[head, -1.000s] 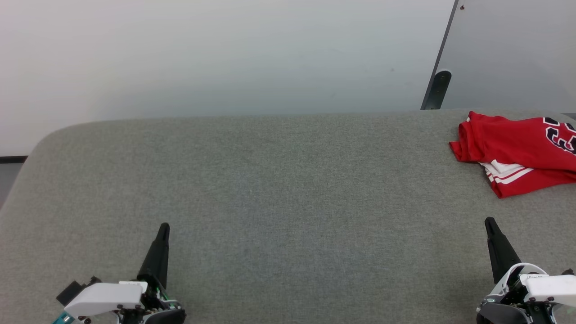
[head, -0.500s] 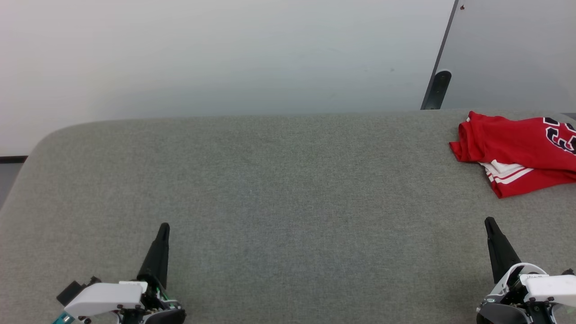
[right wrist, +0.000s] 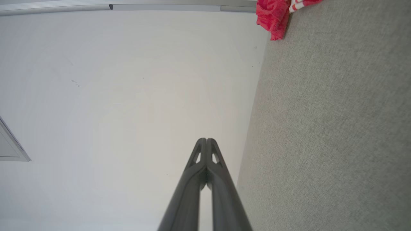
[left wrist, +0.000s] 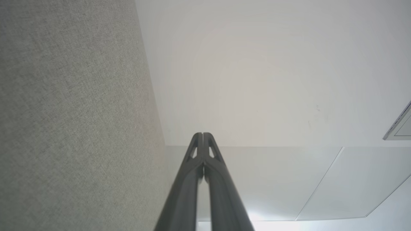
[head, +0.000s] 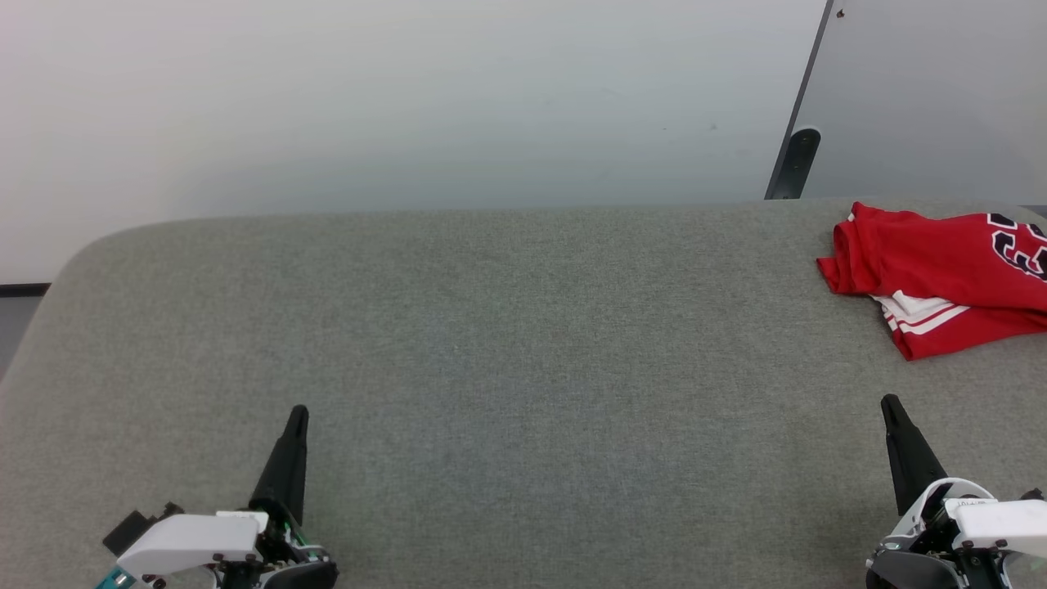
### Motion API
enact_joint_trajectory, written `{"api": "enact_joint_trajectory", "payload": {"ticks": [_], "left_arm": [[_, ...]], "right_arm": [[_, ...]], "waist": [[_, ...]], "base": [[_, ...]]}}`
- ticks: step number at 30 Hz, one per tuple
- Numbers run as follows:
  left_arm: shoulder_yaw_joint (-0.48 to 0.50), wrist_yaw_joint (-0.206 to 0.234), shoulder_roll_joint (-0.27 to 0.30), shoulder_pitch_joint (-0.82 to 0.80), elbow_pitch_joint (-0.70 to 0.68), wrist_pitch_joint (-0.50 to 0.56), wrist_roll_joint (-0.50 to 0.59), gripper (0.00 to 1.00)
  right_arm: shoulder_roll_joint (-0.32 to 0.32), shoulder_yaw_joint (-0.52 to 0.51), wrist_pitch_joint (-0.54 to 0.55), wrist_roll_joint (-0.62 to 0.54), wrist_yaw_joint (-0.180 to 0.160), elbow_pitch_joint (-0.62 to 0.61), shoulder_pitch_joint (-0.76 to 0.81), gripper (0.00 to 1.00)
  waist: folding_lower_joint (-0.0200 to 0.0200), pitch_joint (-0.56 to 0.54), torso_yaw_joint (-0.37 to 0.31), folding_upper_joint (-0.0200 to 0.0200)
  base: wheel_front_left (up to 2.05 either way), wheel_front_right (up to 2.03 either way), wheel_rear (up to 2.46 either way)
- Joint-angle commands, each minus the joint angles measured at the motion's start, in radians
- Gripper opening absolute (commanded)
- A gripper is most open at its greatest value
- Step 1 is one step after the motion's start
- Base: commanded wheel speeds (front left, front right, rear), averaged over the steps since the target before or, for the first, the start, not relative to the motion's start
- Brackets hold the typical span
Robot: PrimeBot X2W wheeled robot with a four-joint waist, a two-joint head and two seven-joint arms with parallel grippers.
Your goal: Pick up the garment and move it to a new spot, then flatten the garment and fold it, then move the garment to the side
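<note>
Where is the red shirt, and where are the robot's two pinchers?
garment [head: 932,266], head view, on its red front
left gripper [head: 298,412], head view, at its closed fingertips
right gripper [head: 888,402], head view, at its closed fingertips

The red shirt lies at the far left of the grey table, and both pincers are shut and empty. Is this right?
Not quite: the head view shows the red shirt at the far right of the grey table, not the left. The left pincer and right pincer are shut and empty.
</note>
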Motion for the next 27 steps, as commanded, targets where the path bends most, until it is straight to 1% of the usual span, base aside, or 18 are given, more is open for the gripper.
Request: {"api": "enact_joint_trajectory", "payload": {"ticks": [1,27], "left_arm": [[0.002,-0.003,0.001,-0.01,0.002,0.002,-0.003,0.0],[0.002,-0.003,0.001,-0.01,0.002,0.002,-0.003,0.0]], "right_arm": [[0.004,0.001,0.002,0.005,0.0,0.001,-0.001,0.0],[0.004,0.001,0.002,0.005,0.0,0.001,-0.001,0.0]], "waist": [[0.0,0.0,0.0,0.0],[0.0,0.0,0.0,0.0]], "base": [[0.0,0.0,0.0],[0.0,0.0,0.0]]}}
